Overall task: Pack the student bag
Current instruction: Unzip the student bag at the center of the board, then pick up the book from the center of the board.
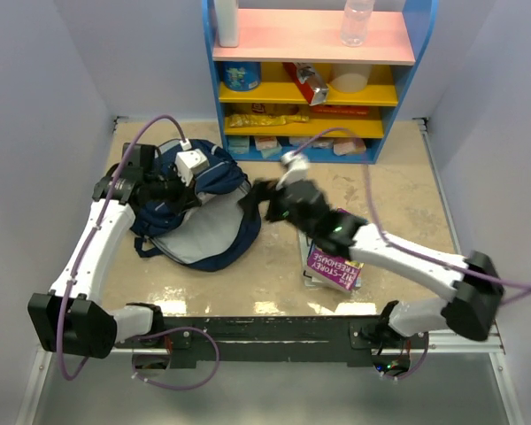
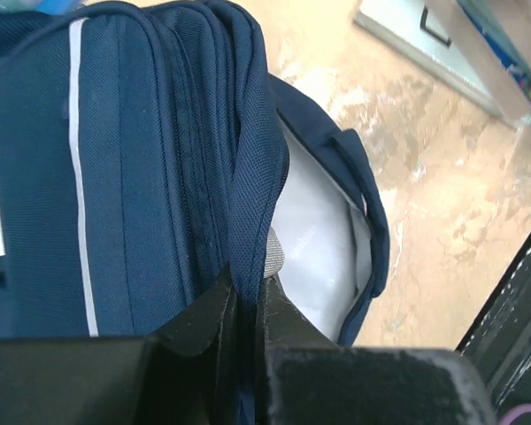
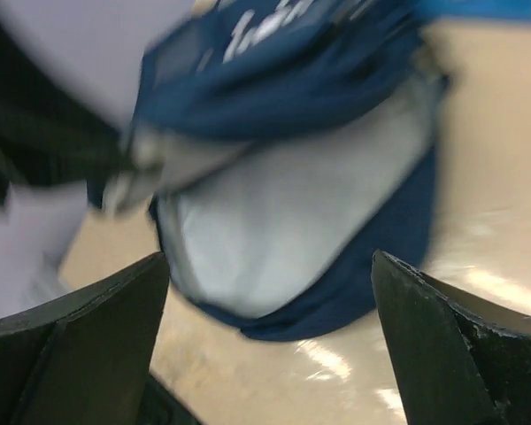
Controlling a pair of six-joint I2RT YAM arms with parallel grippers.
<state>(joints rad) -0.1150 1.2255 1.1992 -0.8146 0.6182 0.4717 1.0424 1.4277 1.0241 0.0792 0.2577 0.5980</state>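
The student bag (image 1: 199, 212), a navy backpack with white print, lies open on the table at left centre and shows its pale grey lining (image 1: 190, 241). My left gripper (image 1: 171, 189) is shut on the navy rim of the bag's opening. In the left wrist view the gripper (image 2: 248, 297) pinches that fabric edge (image 2: 248, 204) and holds it up off the lining (image 2: 314, 239). My right gripper (image 1: 252, 200) is open and empty just right of the bag. In the blurred right wrist view the gripper (image 3: 270, 258) faces the bag's open mouth (image 3: 292, 204).
A book with a purple-pink cover (image 1: 334, 267) lies on the table under my right arm. A blue shelf unit (image 1: 319, 80) with boxes, packets and a bottle stands at the back. A black rail (image 1: 265, 326) runs along the near edge.
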